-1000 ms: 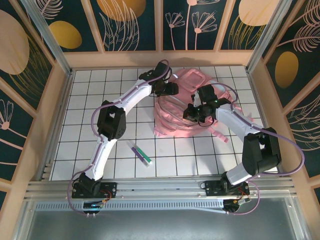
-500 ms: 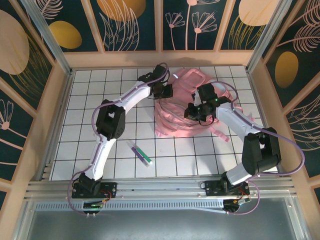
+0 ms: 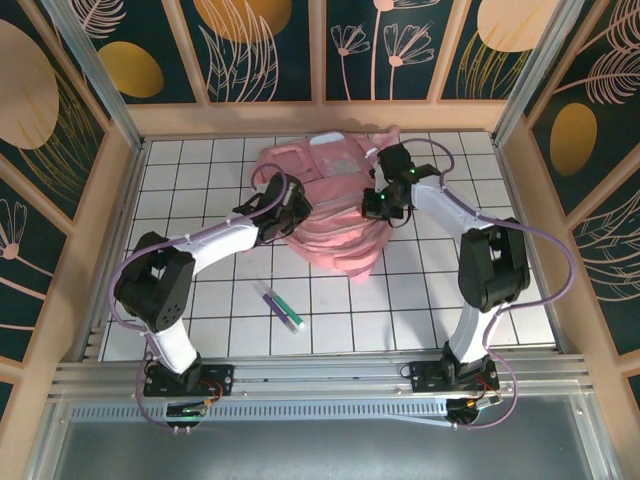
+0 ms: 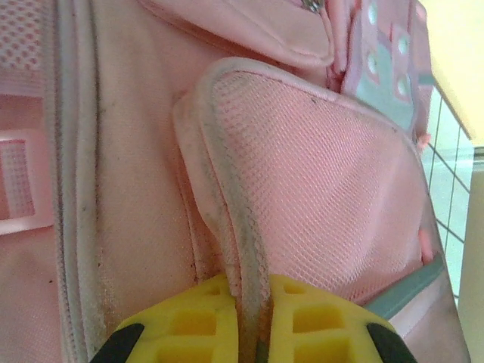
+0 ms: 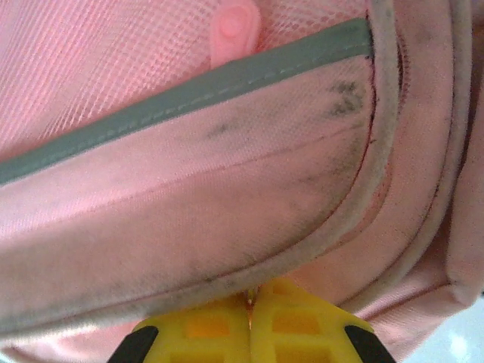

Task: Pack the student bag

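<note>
Nearest you, two markers (image 3: 283,308) lie on the table (image 3: 400,310). Beyond them, your left gripper (image 4: 253,318) pinches the piped rim of a mesh pocket, and your right gripper (image 5: 249,310) is clamped on a small zipper pull of the student bag (image 3: 335,170), slumped at the table's far middle. Pull both apart evenly so the fabric doesn't slip.

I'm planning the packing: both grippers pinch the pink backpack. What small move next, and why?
Probably raise both pinched parts slightly to stand the backpack up. The left gripper clamps the piping of its mesh pocket, the right gripper a small zipper pull; the markers lie unpacked.
</note>
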Controlling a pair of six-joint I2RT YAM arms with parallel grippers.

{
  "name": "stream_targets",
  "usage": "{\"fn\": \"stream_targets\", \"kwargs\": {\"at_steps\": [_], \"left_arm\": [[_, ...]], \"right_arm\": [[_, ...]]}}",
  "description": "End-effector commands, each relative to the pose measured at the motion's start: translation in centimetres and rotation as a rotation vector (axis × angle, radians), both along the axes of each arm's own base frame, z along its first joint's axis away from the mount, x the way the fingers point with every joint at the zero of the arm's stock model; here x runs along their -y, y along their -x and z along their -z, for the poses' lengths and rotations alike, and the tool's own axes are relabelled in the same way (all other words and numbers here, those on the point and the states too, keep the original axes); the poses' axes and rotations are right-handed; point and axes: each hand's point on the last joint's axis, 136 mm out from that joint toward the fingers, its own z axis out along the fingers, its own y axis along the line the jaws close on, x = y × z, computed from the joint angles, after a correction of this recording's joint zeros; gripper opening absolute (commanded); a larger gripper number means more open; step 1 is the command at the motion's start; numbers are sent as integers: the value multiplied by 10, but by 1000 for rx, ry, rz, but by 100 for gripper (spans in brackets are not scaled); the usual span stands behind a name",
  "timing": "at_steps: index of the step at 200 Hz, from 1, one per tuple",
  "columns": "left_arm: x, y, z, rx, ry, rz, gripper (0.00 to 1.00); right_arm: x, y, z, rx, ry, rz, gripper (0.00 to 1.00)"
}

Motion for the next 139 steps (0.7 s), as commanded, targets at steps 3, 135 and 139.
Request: {"fn": "stream_targets", "kwargs": {"at_steps": [3,135,139], "left_arm": [[59,4,-33,76,180,71,0],[108,29,-55,64,316,-42,0],[107,30,-57,67,310,-44,0]], "right_arm": [[-1,-10,-8,39,39,-38,0],[-73,74,-20,-97,-139,-312,0],[-72,71,-21,-89,-145,-298,0]]}}
